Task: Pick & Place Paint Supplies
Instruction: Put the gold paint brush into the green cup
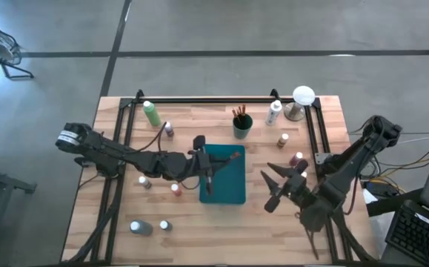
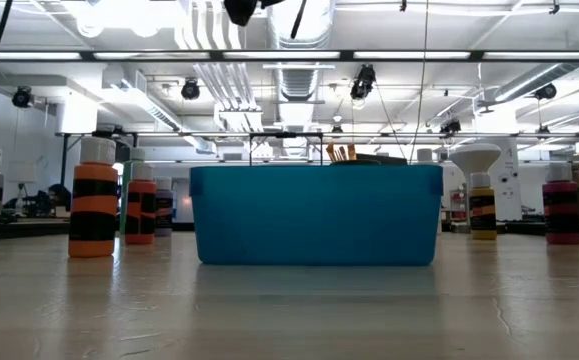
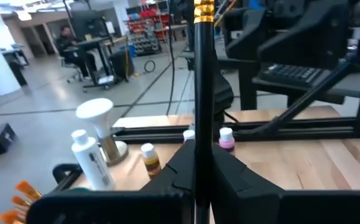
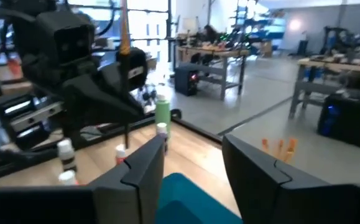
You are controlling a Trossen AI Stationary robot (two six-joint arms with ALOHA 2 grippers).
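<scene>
Fingers of the left gripper [image 1: 207, 180] pinch a brush [image 3: 203, 93] above the tray [image 1: 224, 189]; right fingers [image 1: 281, 187] spread.

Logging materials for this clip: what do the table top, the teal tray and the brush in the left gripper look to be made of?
Table top: pale wood, matte, with plank seams and grain. Teal tray: probably plastic, with a uniform colour and a smooth, even wall in the low view. Brush in the left gripper: dark glossy handle, likely lacquered wood, with a gold, seemingly metal band at its top.

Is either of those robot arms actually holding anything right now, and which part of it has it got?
Yes. The left end effector is shut on a thin paintbrush, gripping its dark handle below the gold ferrule. The right end effector is open, holding nothing.
</scene>
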